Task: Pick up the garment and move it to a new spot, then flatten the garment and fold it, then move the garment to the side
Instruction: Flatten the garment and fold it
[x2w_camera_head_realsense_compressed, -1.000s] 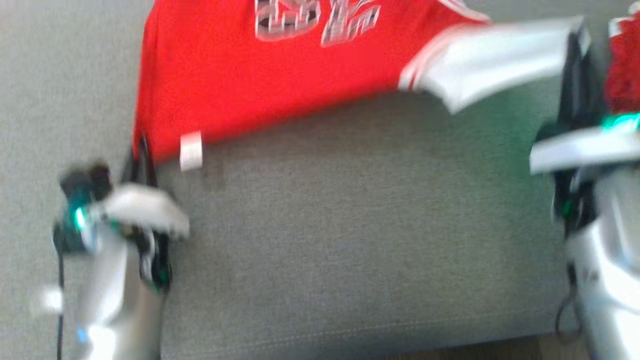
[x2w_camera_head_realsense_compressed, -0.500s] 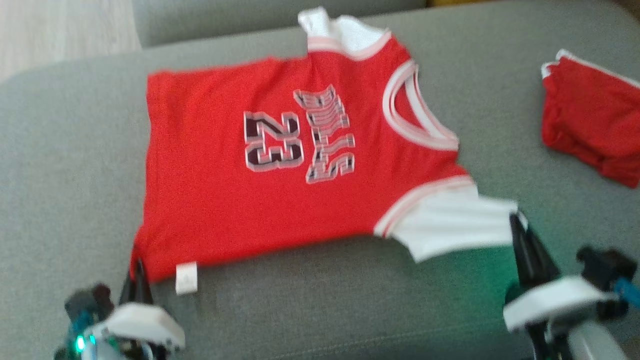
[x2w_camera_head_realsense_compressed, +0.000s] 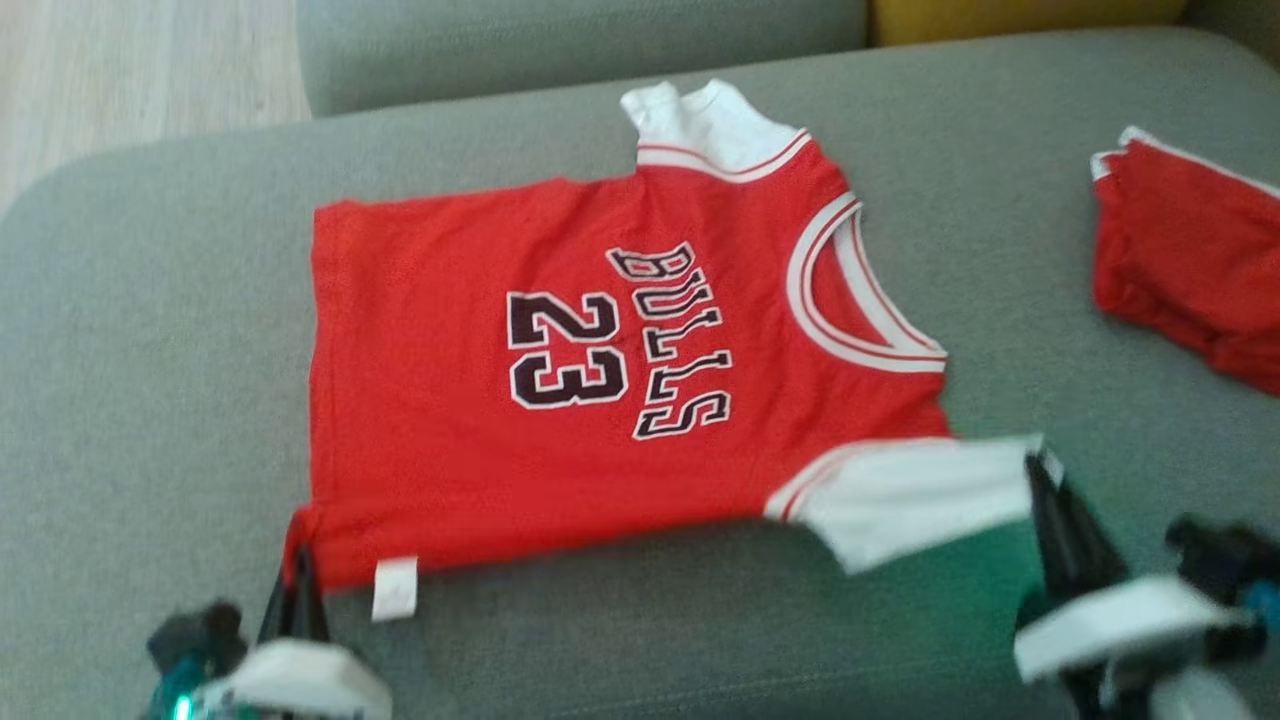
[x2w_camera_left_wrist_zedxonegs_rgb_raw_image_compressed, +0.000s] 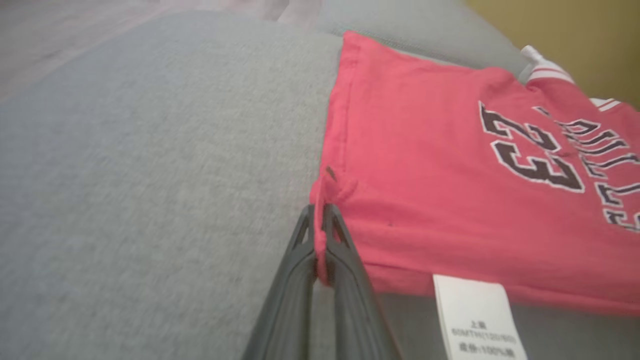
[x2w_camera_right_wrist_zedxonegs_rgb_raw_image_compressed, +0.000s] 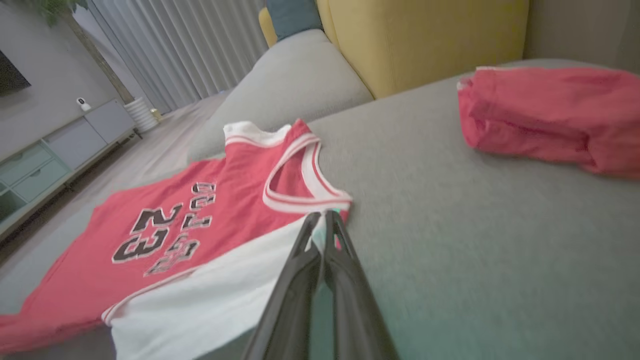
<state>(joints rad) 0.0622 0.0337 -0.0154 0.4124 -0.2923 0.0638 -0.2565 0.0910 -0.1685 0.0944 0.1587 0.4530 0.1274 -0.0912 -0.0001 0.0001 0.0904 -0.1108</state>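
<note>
- Left gripper (x2w_camera_head_realsense_compressed: 300, 572): held over the near left part of the grey cushion (x2w_camera_head_realsense_compressed: 130, 350). Its two dark fingers are pressed together on the hem corner of the garment (x2w_camera_head_realsense_compressed: 450, 430), with red cloth pinched between the tips. The fingers are pointed low across the cushion toward its far side.
- Garment: spread lettering-up over the middle of the cushion, hem toward the cushion's left, collar toward its right. The near edge is raised a little off the cushion between the two grips.
- White tag (x2w_camera_head_realsense_compressed: 394, 588): hung from the near hem, just beside the left fingers.
- Right gripper (x2w_camera_head_realsense_compressed: 1040, 480): held over the near right part of the cushion. The fingers are closed on the end of the garment's white sleeve part and angled toward the far side.
- Second red piece (x2w_camera_head_realsense_compressed: 1190, 270): laid at the cushion's far right, well apart from the garment.
</note>
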